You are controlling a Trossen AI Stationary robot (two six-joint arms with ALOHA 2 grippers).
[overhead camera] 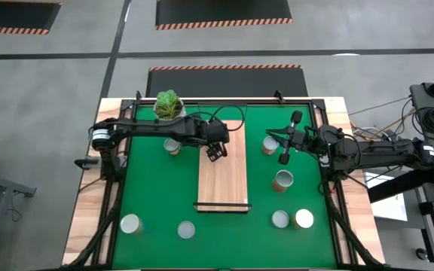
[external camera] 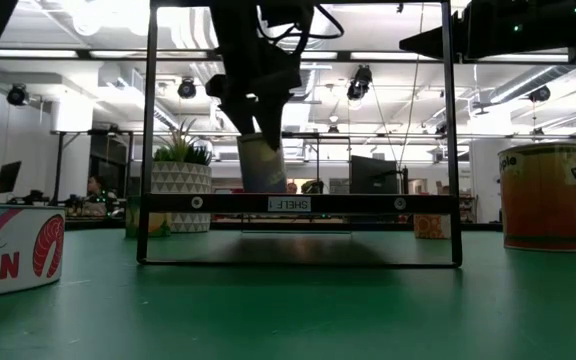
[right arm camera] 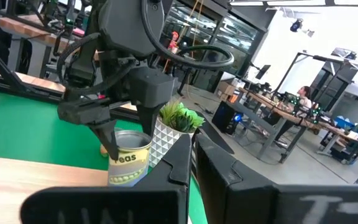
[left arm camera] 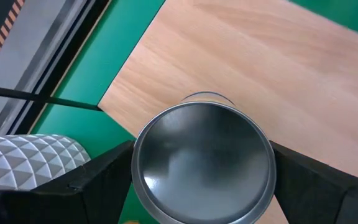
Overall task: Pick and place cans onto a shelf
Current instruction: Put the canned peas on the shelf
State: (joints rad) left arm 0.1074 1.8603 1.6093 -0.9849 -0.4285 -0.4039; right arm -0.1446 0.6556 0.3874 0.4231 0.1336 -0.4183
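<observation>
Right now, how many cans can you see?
8 cans: one can held by the left gripper over the shelf, one left of it, two right of it, four past its dark end.

A green mat (overhead camera: 157, 196) is covering most of the counter (overhead camera: 89, 218), whose pale wood is showing along both sides. A white pot (external camera: 179, 195) with a triangle pattern is sitting near the mat's far left corner, a spiky green plant (overhead camera: 169, 104) growing out of it. Hazard-striped dark panels (overhead camera: 223, 13) are lying on the grey floor beyond. Farther back, a person (right arm camera: 303, 94) is sitting at a cluttered desk (right arm camera: 278, 102) under ceiling lights.
</observation>
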